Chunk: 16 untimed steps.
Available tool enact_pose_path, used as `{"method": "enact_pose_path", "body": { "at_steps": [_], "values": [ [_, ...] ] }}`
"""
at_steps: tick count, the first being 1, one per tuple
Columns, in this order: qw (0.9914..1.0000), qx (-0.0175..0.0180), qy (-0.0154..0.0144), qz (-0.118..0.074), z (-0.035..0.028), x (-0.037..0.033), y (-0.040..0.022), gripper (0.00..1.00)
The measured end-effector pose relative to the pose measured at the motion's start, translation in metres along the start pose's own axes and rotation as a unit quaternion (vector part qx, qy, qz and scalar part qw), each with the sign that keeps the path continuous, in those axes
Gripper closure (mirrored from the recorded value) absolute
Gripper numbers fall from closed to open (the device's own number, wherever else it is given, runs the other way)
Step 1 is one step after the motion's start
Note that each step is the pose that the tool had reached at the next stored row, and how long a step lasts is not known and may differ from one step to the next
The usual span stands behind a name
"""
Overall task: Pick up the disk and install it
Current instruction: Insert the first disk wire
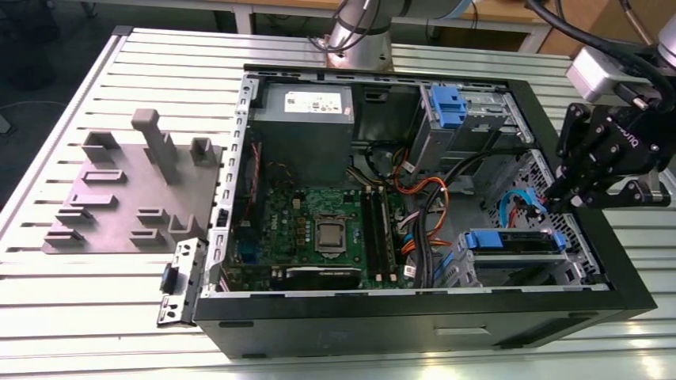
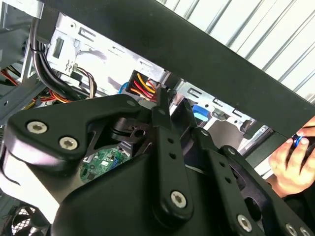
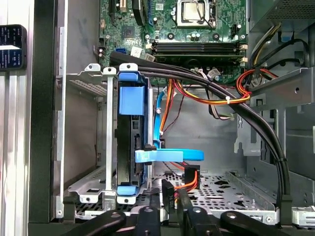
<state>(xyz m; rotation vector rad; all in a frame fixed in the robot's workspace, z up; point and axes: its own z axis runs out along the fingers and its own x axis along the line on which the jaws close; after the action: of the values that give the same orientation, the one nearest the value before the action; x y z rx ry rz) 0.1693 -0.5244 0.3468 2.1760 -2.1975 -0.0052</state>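
Black linkage of the gripper [image 3: 170, 196] fills the near foreground in both wrist views, its fingers drawn together on nothing. Just beyond, the disk [image 3: 129, 147] stands on edge inside its metal drive cage [image 3: 88, 78], blue carrier frame outward, within the open computer case [image 1: 591, 237] on the worktop [image 1: 106, 285]. I judge it rigid, fairly heavy, shock-sensitive; best held by the frame's edges.
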Motion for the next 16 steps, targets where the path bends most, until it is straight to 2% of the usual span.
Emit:
{"method": "enact_pose_path", "body": {
  "at_steps": [1,2,3,4,11,16],
  "values": [
    [1.0,0.0,0.0,0.0,0.0002,0.0,0.0,0.73],
    [1.0,0.0,0.0,0.0,0.0003,0.0001,0.0,0.79],
    [1.0,0.0,0.0001,0.0,0.0003,0.0,-0.0001,0.79],
    [1.0,0.0,0.0001,0.0,0.0004,0.0,-0.0001,0.84],
    [1.0,0.0,0.0,0.0,0.0005,0.0,0.0,0.84],
    [1.0,-0.0001,0.0,0.0,0.0006,0.0003,0.004,0.84]
  ]
}}
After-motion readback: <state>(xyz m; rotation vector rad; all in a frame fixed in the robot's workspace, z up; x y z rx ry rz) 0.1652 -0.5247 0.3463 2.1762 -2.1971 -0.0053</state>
